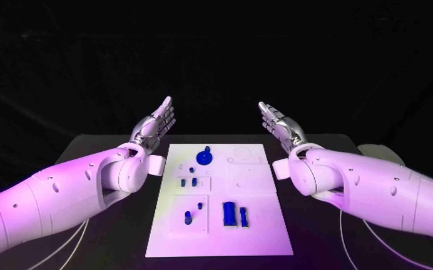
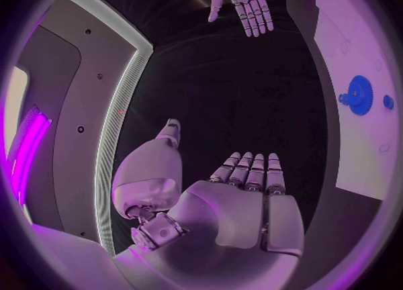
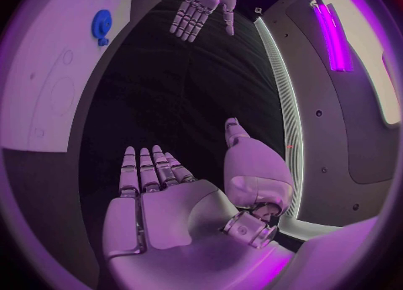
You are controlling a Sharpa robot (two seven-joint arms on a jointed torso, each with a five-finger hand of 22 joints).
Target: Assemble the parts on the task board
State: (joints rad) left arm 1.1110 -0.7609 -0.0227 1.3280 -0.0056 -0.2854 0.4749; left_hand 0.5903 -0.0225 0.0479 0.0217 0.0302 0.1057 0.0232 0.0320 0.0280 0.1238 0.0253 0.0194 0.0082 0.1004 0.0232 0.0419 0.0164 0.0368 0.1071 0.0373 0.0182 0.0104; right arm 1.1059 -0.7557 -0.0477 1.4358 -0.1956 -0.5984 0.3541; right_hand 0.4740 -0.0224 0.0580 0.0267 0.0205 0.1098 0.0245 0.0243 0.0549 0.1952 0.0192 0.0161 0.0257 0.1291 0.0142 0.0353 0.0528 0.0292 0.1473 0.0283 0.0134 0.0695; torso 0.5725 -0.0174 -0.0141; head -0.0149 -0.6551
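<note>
I see both hands, left hand and right hand, spread and holding nothing beside the task board; blue parts lie scattered across it, so assembly looks incomplete.

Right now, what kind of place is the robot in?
Probably a robot test lab. A white task board with small blue parts lies on a black table, and both empty hands, left hand and right hand, are raised over it.

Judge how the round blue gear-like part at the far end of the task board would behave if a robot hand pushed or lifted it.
The blue gear-like part looks rigid and probably light. Lying flat on the task board, it would likely slide rather than roll. Its low profile may make pinching awkward; both robot hands, left and right, hover open.
</note>
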